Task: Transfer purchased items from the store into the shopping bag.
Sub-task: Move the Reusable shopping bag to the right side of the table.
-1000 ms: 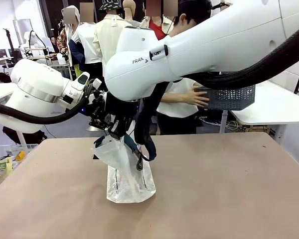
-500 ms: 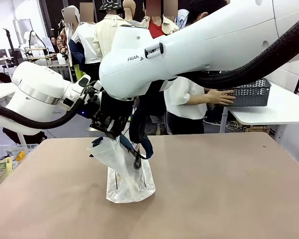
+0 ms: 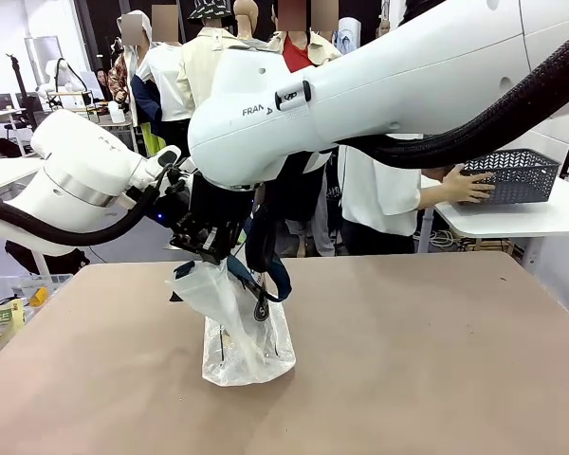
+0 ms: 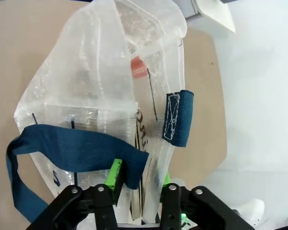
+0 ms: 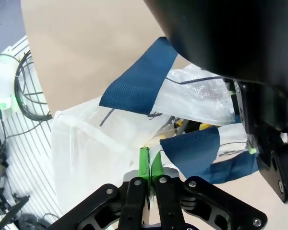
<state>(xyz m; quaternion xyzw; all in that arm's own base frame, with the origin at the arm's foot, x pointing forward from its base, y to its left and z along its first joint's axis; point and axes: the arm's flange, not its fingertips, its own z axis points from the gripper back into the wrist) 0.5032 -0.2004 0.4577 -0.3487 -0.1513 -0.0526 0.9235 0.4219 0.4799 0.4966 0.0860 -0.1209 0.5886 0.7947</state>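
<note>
While upright on the table (image 3: 408,360), shopping bag (image 3: 237,332) rim between the pinched-closed right tool and the still-closing left one.

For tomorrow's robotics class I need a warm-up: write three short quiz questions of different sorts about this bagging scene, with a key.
1. True or false: the grey basket stands on the same brown table as the plastic bag.
2. Multiple choice: the right gripper is A) open above the bag, B) shut on the bag's edge, C) shut on the basket.
3. Fill in: the person's hand rests on the ____.

Key
1. False: it stands on a white table farther back.
2. B. The left gripper is still closing on the bag.
3. Basket.
</note>
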